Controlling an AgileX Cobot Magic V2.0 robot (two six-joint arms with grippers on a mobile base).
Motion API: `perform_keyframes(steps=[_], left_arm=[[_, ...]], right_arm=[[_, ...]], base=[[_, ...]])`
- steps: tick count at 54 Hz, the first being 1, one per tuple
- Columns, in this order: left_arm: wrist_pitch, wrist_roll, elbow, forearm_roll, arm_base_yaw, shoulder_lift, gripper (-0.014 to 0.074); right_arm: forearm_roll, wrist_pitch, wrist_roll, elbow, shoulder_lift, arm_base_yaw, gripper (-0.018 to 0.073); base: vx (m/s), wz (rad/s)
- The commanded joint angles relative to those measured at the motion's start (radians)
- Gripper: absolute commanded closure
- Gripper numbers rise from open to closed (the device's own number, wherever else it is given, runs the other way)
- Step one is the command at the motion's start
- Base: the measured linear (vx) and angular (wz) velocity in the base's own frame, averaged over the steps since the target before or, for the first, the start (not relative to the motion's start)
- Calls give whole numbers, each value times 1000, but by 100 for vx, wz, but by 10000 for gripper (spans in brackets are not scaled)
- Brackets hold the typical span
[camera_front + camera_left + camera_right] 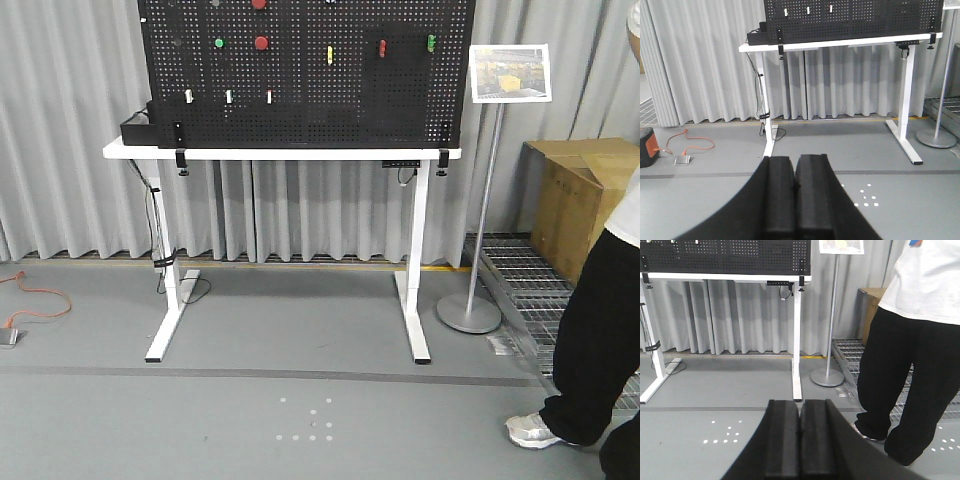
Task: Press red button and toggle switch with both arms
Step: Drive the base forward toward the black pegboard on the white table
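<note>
A black pegboard (300,90) stands on a white table (280,153) some way ahead. A red button (261,43) sits on the board beside a green one (219,43), and another red one (259,4) is cut off at the top edge. Three small white toggle switches (228,97) line the lower left of the board, also seen in the left wrist view (808,9). My left gripper (796,159) is shut and empty, low over the floor and far from the table. My right gripper (800,403) is likewise shut and empty. Neither shows in the front view.
A person in black trousers (910,365) stands close on the right (600,340). A sign stand (478,220), a cardboard box (585,195) and a metal floor grate (520,275) lie right of the table. An orange cable (687,145) and a black box (647,146) lie at left.
</note>
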Motion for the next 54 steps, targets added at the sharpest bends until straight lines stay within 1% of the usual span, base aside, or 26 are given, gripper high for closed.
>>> perform_keyframes(steps=[1, 35, 54], left_arm=[[-85, -8, 3, -1, -2, -6, 594], [-84, -11, 3, -1, -2, -6, 594], [-86, -11, 3, -1, -2, -6, 594]], right_arm=[[-7, -83, -3, 6, -3, -6, 557], [-7, -78, -3, 6, -3, 4, 557], [-7, -67, -3, 6, -3, 4, 557]], base=[[0, -1], [1, -1], [16, -4]])
